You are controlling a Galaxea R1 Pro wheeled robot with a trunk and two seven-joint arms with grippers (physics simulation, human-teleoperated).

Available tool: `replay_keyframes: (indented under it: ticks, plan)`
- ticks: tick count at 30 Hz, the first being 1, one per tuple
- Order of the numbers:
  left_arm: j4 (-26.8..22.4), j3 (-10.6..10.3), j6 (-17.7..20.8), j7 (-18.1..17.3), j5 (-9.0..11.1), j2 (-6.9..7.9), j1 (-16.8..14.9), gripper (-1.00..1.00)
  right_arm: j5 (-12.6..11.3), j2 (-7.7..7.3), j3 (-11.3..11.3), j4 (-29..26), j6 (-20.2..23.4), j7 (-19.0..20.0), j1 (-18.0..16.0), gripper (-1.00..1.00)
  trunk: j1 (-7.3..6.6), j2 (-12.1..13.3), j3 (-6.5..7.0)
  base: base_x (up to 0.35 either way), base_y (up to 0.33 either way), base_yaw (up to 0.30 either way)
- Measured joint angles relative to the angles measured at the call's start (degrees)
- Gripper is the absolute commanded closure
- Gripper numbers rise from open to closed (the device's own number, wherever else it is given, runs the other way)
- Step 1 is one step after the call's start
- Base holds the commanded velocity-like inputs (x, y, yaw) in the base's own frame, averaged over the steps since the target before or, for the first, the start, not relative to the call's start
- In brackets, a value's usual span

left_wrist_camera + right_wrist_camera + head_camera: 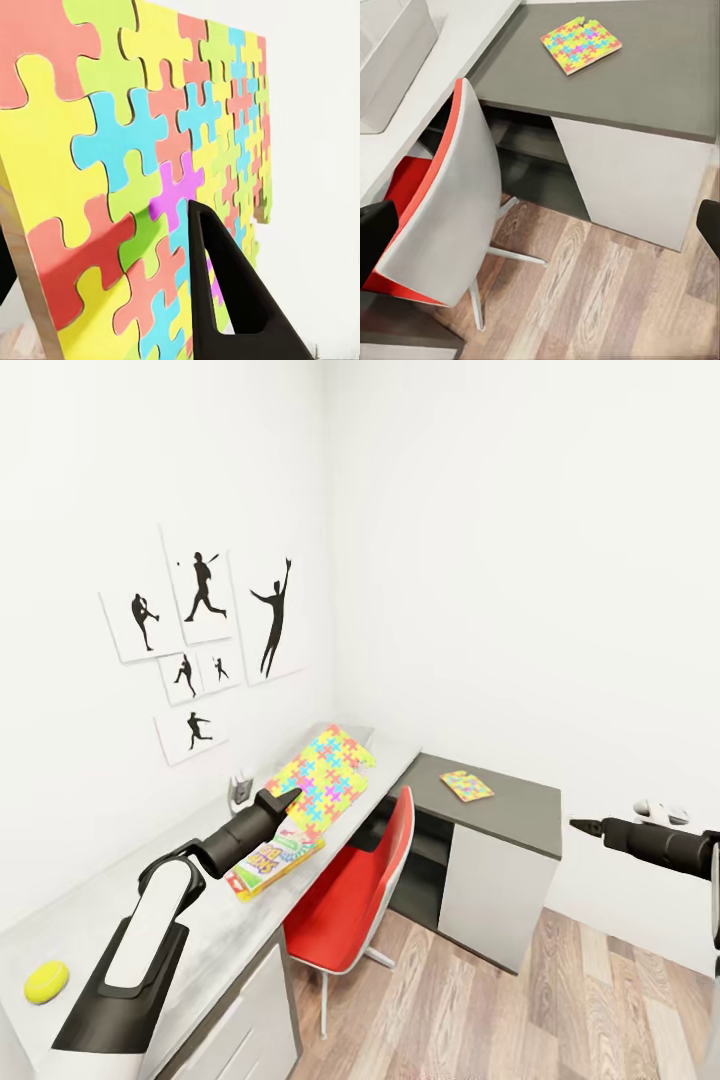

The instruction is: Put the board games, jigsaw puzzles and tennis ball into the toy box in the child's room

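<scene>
My left gripper (289, 798) is shut on the near edge of a jigsaw puzzle (326, 774), holding it tilted above the table (205, 930). In the left wrist view one finger (225, 292) lies across the puzzle's face (135, 142). A SKIP-BO board game (274, 859) lies on the table just under that gripper. The tennis ball (46, 981) rests at the table's near left end. The other jigsaw puzzle (466, 786) (580, 43) lies on the lower dark cabinet top. The toy box (390, 52) stands on the table, mostly hidden behind the held puzzle in the head view. My right gripper (578, 824) is open and empty, in the air over the floor.
A red chair (352, 885) is pushed against the table's edge between my arms. The dark grey cabinet (505, 810) with white sides stands in the corner. Baseball silhouettes (205, 640) hang on the left wall. Wood plank floor (520, 1010) lies open at the right.
</scene>
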Motion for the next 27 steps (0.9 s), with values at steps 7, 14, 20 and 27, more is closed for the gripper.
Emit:
replay_keyframes:
  ticks: [7, 14, 20, 27]
  plan:
    - [-0.1, 0.2, 1.2, 0.4, 0.2, -0.04, -0.1, 1.0, 0.0, -0.22, 0.2, 0.3, 0.2, 1.8, 0.0, -1.0, -0.01, 0.0, -0.28, 0.0, 0.0, -0.248]
    - [-0.1, 0.3, 1.5, 0.6, 0.3, -0.05, -0.1, 1.0, 0.1, -0.28, 0.2, 0.4, 0.3, 2.4, 0.0, -1.0, 0.0, 0.0, -0.63, 0.0, 0.0, -0.248]
    - [-0.1, 0.2, 1.4, 0.7, -0.1, -0.05, 0.0, 1.0, 0.1, -0.32, 0.3, 1.3, 0.3, 3.5, 0.0, -1.0, -0.02, 0.0, -0.93, 0.071, -0.062, -0.248]
    - [-0.1, 0.2, 1.4, 0.7, -0.3, -0.03, 0.0, 1.0, 0.3, -0.47, 0.7, 3.2, 0.0, 7.1, -0.1, -1.0, -0.02, 0.0, -1.28, 0.189, -0.177, -0.208]
